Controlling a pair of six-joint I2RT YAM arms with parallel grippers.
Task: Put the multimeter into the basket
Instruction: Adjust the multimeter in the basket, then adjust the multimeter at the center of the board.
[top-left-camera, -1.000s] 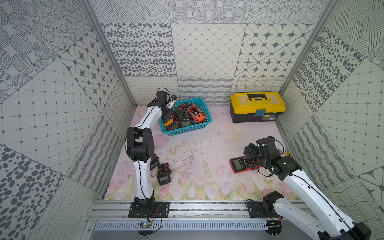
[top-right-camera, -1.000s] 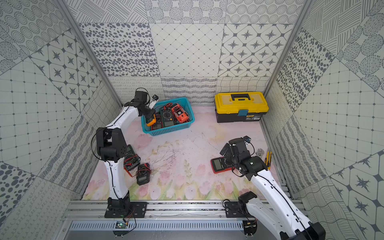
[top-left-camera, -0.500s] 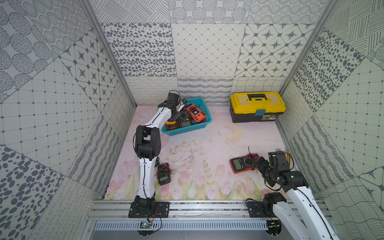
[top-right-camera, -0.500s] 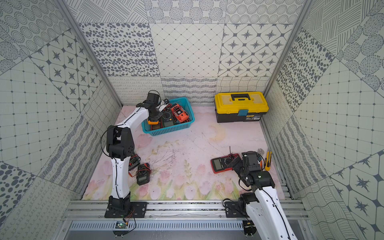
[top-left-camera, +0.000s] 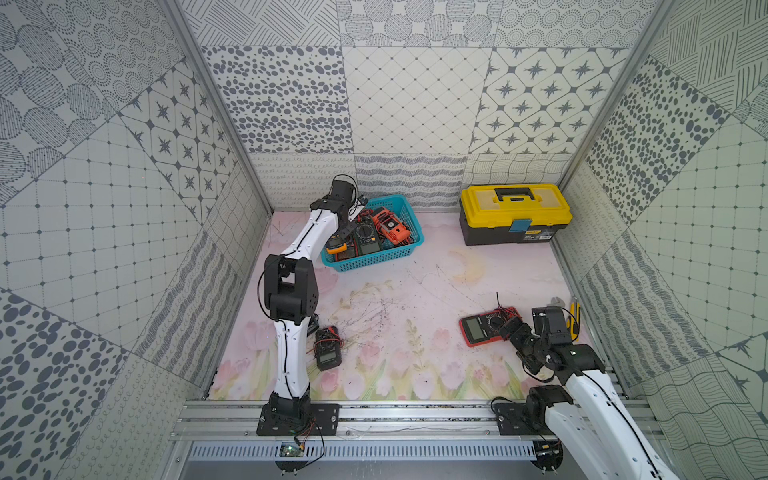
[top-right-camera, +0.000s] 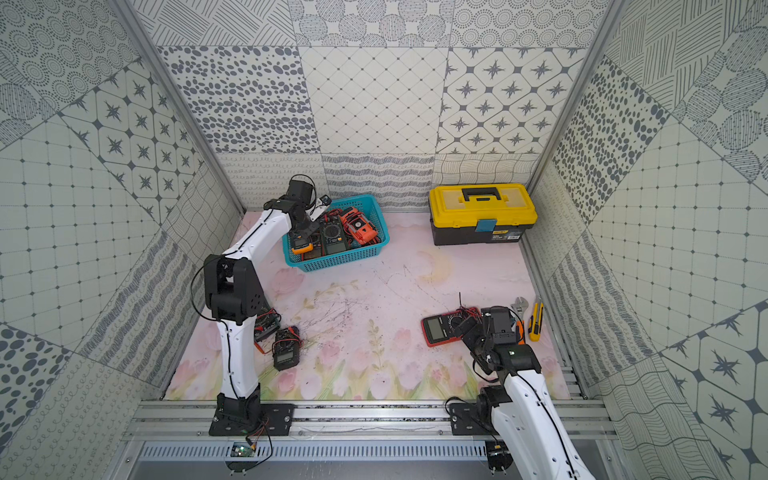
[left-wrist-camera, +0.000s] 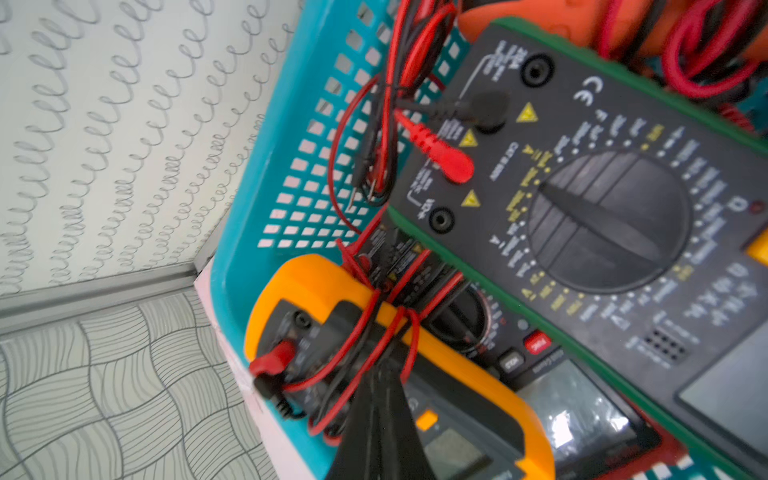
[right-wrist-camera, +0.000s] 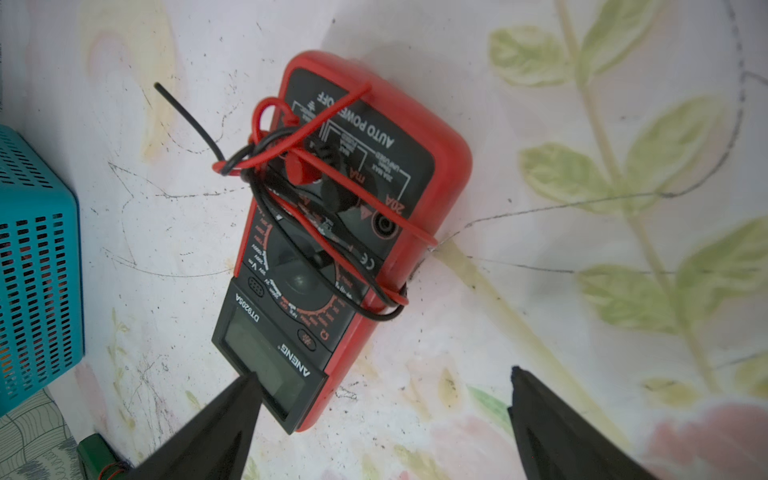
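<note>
The basket (top-left-camera: 376, 261) sits at the far left of the counter (top-left-camera: 415, 299), close to the back wall, with a yellow-lidded toolbox (top-left-camera: 515, 212) well apart from it to the right. Three meters show plainly inside the basket: a yellow-cased multimeter (top-left-camera: 336, 248) in the near left corner, a green-edged multimeter (top-left-camera: 368, 239) in the middle, and an orange multimeter (top-left-camera: 390, 226) towards the back right.

The left gripper (left-wrist-camera: 376, 399) hangs over that near left corner, its jaws pressed together just above the yellow-cased multimeter, where red and black leads (left-wrist-camera: 390, 332) bunch across the case. The wrist view is blurred there, so whether a lead is caught between the jaws I cannot tell.

The red multimeter (top-left-camera: 484, 330) lies flat on the counter at the near right, face up and wrapped in its own leads, well apart from the basket. The right gripper (right-wrist-camera: 382, 372) hovers low at its lead-socket end with jaws spread wide: one fingertip (right-wrist-camera: 245, 386) is over the meter, the other stands clear over bare counter.

A black multimeter (top-left-camera: 328, 353) lies on the counter near the left arm's base, and a utility knife (top-right-camera: 535, 318) and a wrench (top-right-camera: 519, 305) lie by the right wall.
</note>
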